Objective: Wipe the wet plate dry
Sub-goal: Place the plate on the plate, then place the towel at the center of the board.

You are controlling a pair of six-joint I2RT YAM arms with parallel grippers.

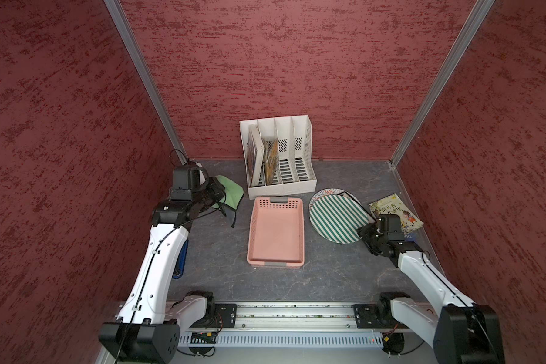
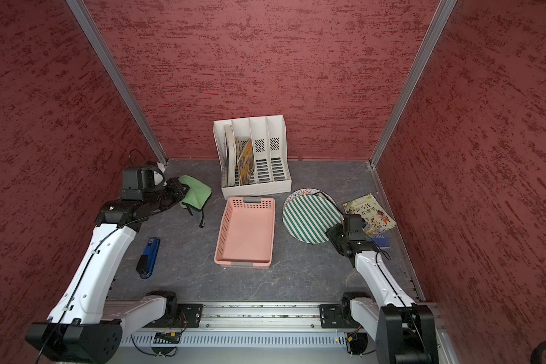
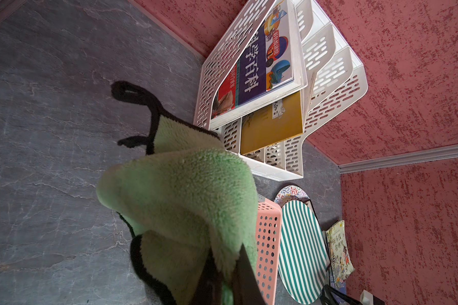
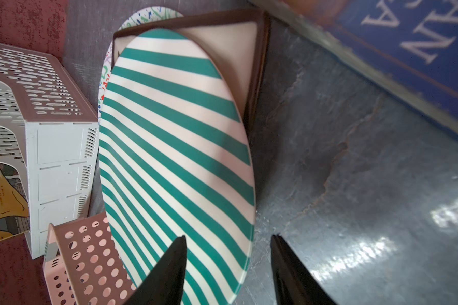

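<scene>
Silver aluminium rail point(image 1: 297, 310) at the near edge carries the bases of both white arms. From left to right, we note the following.

Left end effector point(image 3: 226, 264), raised over the far left of the dark grey stone-patterned counter point(image 1: 328, 277), is clenched on a green fleece cloth with black edging point(image 1: 232, 192). The cloth hangs from it in folds.

Nearer the rail lies a blue-and-black stapler-like tool point(image 2: 148, 257), well apart from the cloth.

At the back wall stands a white slotted plastic file organiser point(image 1: 281, 190). We see books point(image 1: 255, 154) in its two leftmost compartments.

Just in front of it sits a pink perforated plastic basket point(image 1: 276, 205).

Beside the basket is the task's thing, a round green-and-white striped plate point(image 4: 175, 148). It rests on a cream square plate with a brown rim point(image 4: 238, 34), over a speckled round plate point(image 1: 327, 191). We cannot tell whether its surface is wet.

Right end effector point(image 4: 228, 237) is at the striped plate's near edge with its jaws released. They stand apart, one over the plate's face and one past its rim.

Furthest right lie an illustrated picture book point(image 1: 394, 214) and a blue hardback book point(image 4: 407, 39).
</scene>
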